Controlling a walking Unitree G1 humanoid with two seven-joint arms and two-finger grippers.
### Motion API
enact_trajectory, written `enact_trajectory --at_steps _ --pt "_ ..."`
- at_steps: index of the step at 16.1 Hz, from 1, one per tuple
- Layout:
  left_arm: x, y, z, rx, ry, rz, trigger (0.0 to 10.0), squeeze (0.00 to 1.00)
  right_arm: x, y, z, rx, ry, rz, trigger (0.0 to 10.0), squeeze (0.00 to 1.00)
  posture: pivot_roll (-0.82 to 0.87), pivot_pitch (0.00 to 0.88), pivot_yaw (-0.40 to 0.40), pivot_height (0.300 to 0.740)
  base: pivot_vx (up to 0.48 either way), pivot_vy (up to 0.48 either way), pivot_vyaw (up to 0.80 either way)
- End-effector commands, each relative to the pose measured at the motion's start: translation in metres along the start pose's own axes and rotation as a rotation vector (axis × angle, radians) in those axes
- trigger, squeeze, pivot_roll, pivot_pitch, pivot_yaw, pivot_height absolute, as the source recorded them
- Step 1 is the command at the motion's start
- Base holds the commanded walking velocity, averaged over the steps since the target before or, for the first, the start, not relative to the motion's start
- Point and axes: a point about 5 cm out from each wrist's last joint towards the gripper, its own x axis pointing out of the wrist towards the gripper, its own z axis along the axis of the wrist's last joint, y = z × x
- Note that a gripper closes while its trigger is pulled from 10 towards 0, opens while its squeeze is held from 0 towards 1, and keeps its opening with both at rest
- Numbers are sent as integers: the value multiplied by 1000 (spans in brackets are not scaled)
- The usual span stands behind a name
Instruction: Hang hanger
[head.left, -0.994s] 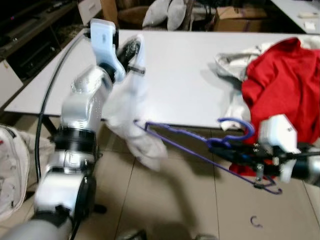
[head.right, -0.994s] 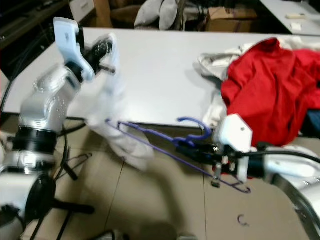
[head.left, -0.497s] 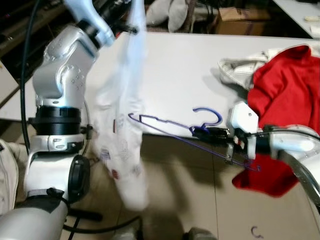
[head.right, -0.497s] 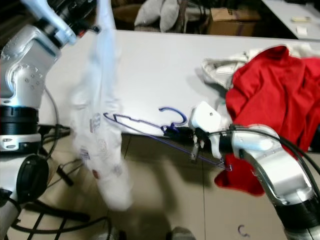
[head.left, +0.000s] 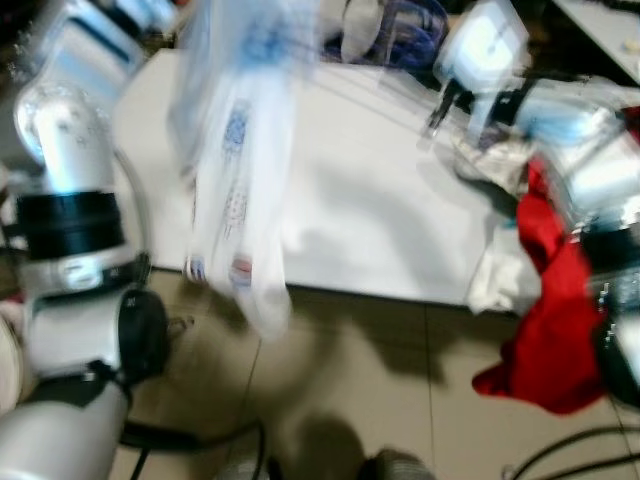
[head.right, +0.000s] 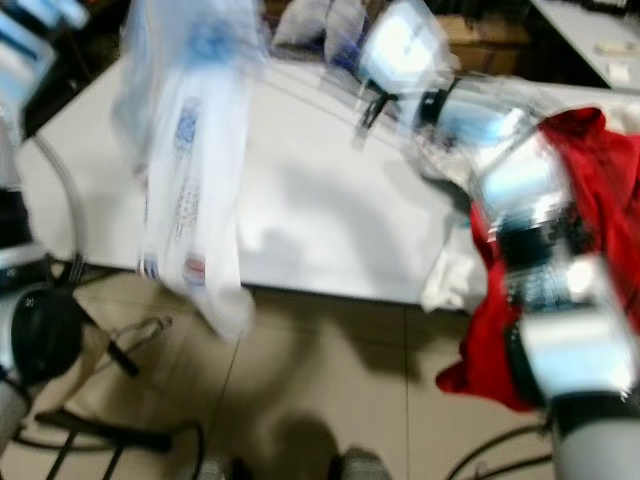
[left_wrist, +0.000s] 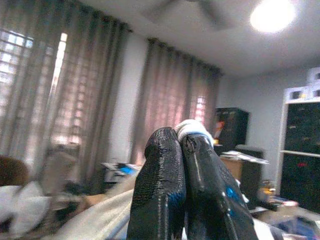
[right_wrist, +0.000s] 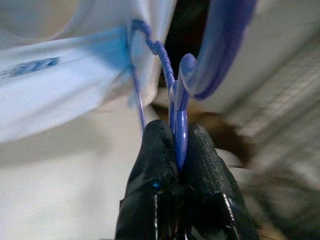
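hanging from the raised left gripper (left_wrist: 181, 142), one white garment (head.left: 235, 150) with small blue and red prints drops long and near vertical, its lower end toward 6 o'clock past the near edge of the white table (head.left: 380, 210). the left fingers (left_wrist: 160, 185) are pressed together on a fold of that white cloth. up at about 1 o'clock in the head views, the right gripper (right_wrist: 179, 137) is clamped on the blue wire of one hanger (right_wrist: 176, 100); its thick blue hook curves away beyond the fingertips, and the twisted arm reaches to the outside of the garment. the head views are badly blurred, so which way the hanger's long axis lies cannot be told. one red garment (head.left: 545, 300) spills over the table's right edge at about 4 o'clock, with a crumpled white cloth (head.left: 495, 280) just beside it. beige tiled floor (head.left: 400, 400) lies below.
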Motion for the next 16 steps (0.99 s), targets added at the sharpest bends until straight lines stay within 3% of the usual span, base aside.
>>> enact_trajectory --at_steps 1,2,4,5,7,9,10,11,12,13,14,16 --pt "-1 -1 22 31 -68 1 10000 0 -3 -37 37 -40 -171 -206 10000 0 -78 0 -19 740 364 0 0" --pt "-4 3 26 31 -85 20 10000 0 -6 -50 50 -57 -245 -282 10000 0 -76 0 -22 740 360 0 0" --pt "-8 8 29 31 -102 52 10000 0 -4 -45 45 -75 -247 -264 10000 0 -74 0 -27 740 358 0 0" --pt "-11 11 28 40 -98 73 10000 0 -2 -34 34 -89 -220 -218 10000 0 -76 0 -25 740 364 0 0" --pt "-26 24 6 96 0 162 10000 0 0 7 -4 -92 -168 -69 10000 0 -79 0 -16 740 360 0 0" --pt "-45 37 -28 143 148 252 10000 0 -8 37 -28 -41 -110 77 10000 0 -88 0 -4 740 347 0 0" --pt "-50 39 -36 148 184 270 10000 0 -11 44 -33 -29 -90 119 10000 0 -88 0 -4 740 334 0 0" --pt "-65 46 -64 184 330 324 10000 0 -23 68 -50 -8 -33 258 10000 0 -87 0 -2 740 296 0 0" --pt "-88 50 -101 248 536 354 10000 0 -44 93 -64 54 18 414 10000 0 -87 0 0 740 259 0 0" --pt "-91 50 -104 269 558 355 10000 0 -46 95 -64 60 20 430 10000 0 -92 0 6 740 255 0 0" --pt "-106 54 -119 306 666 389 10000 0 -60 99 -63 84 33 508 10000 0 -97 0 13 740 0 0 0" --pt "-119 57 -132 300 757 408 10000 0 -83 102 -60 94 89 650 10000 0 -100 0 20 740 0 0 0"
